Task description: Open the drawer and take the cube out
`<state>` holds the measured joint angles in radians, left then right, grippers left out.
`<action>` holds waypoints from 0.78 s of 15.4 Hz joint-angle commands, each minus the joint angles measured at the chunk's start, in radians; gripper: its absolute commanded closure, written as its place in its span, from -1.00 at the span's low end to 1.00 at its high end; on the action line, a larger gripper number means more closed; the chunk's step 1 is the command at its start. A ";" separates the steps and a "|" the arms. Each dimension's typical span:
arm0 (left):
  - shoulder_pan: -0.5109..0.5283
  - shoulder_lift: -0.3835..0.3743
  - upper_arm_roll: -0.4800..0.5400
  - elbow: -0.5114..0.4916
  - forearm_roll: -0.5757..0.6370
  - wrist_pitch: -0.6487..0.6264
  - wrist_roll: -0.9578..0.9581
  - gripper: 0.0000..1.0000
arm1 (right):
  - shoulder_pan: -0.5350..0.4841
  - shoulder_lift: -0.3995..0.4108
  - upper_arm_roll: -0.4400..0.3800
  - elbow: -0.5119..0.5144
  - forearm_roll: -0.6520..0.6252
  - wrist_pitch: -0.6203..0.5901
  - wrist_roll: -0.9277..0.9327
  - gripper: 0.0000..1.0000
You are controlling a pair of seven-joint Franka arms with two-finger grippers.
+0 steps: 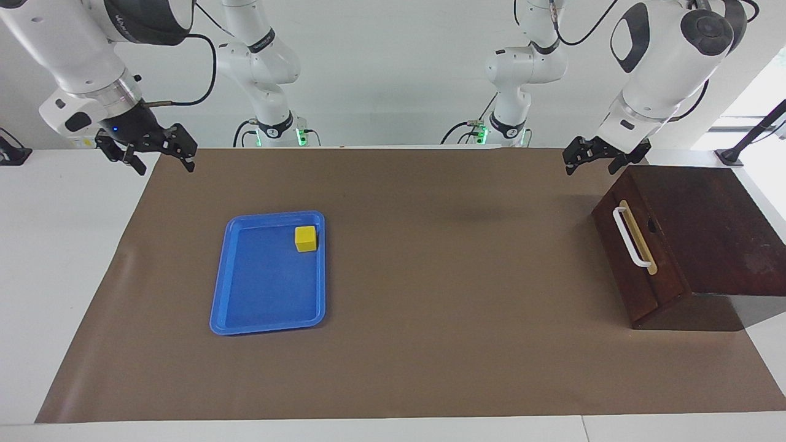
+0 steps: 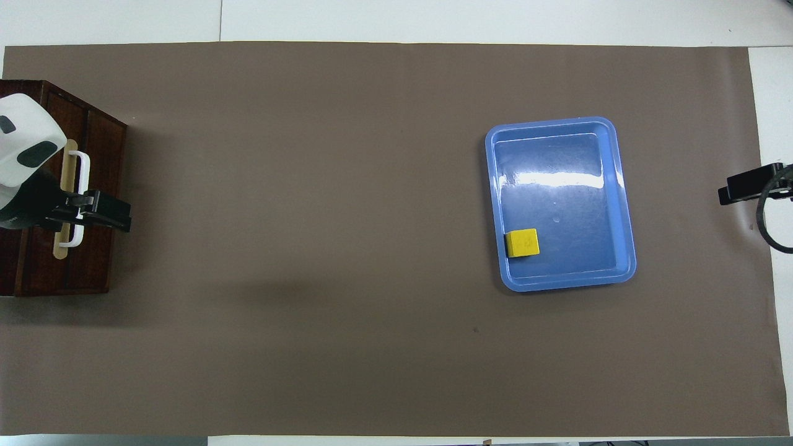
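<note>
Facing view: my left jaws (image 1: 587,161) and right jaws (image 1: 151,155) hang wide and empty, the cube (image 1: 305,238) lies in the tray (image 1: 264,325), and the closed drawer (image 1: 635,258) risks a needless pull.

A shallow blue rectangular plastic tray (image 1: 268,274) (image 2: 561,203) lies flat on a brown paper mat (image 1: 430,344) (image 2: 322,248) covering the white bench (image 1: 55,258) (image 2: 495,18), at nine o'clock from the mat's centre in the facing view.
</note>
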<state>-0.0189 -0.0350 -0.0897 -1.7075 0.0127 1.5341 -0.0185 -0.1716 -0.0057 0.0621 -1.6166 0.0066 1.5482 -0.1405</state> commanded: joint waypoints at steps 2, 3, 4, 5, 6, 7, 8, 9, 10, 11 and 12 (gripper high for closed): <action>0.007 -0.006 0.001 -0.003 -0.013 0.012 0.014 -1.00 | 0.007 -0.017 0.018 -0.046 -0.059 0.010 0.051 -1.00; 0.007 -0.006 0.002 -0.004 -0.013 0.012 0.014 -1.00 | 0.007 -0.016 0.022 -0.046 -0.059 0.010 0.059 -1.00; 0.007 -0.006 0.001 -0.004 -0.013 0.012 0.014 -1.00 | 0.007 -0.016 0.025 -0.046 -0.059 0.012 0.059 -1.00; 0.005 -0.006 0.002 -0.004 -0.013 0.012 0.014 -1.00 | 0.006 -0.014 0.025 -0.046 -0.059 0.010 0.059 -1.00; 0.007 -0.006 0.002 -0.004 -0.013 0.012 0.014 -1.00 | 0.006 -0.013 0.027 -0.042 -0.057 0.006 0.061 -1.00; 0.007 -0.006 0.002 -0.004 -0.013 0.012 0.014 -1.00 | 0.006 -0.007 0.027 -0.025 -0.053 -0.014 0.061 -1.00; 0.007 -0.008 0.001 -0.006 -0.013 0.012 0.014 -1.00 | 0.006 0.006 0.025 0.006 -0.042 -0.046 0.061 -1.00; 0.007 -0.008 0.002 -0.006 -0.013 0.012 0.014 -1.00 | 0.004 0.012 0.027 0.015 -0.040 -0.056 0.061 -1.00; 0.007 -0.008 0.002 -0.007 -0.013 0.012 0.015 -1.00 | 0.004 0.010 0.028 0.014 -0.040 -0.051 0.061 -1.00; 0.007 -0.008 0.002 -0.007 -0.013 0.012 0.015 -1.00 | 0.004 0.010 0.028 0.011 -0.040 -0.050 0.061 -1.00; 0.007 -0.008 0.002 -0.007 -0.013 0.012 0.014 -1.00 | 0.004 0.010 0.028 0.012 -0.042 -0.049 0.061 -1.00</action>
<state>-0.0189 -0.0350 -0.0897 -1.7075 0.0127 1.5352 -0.0185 -0.1628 -0.0050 0.0823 -1.6245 -0.0294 1.5175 -0.0989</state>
